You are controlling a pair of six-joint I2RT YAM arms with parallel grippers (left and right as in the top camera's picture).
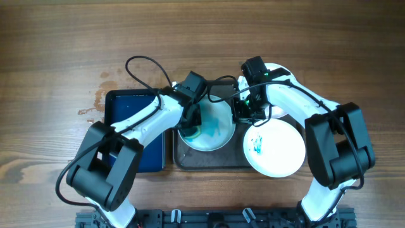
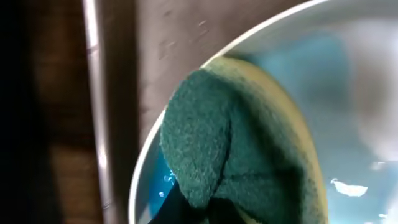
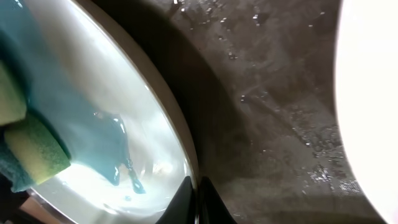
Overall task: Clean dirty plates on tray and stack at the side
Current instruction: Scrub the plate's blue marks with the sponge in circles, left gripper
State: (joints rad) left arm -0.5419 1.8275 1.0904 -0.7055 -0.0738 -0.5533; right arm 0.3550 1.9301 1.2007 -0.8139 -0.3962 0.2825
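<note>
The left fingers (image 2: 175, 210) clench a sponge (image 2: 236, 143) pressed onto the wet plate (image 1: 218, 130) in the tray (image 1: 209, 163) — scrubbing it, I judge. The right fingers (image 3: 212, 208) pinch that plate's rim, likely steadying it. A scribbled plate (image 1: 278, 149) lies at the tray's right edge.

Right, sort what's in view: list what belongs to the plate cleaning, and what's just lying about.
Job in hand: tray; pale blue plate being scrubbed; white plate with teal marks; sponge in the left gripper; right gripper pinching the blue plate's rim.
Lying about: dark blue basin.
</note>
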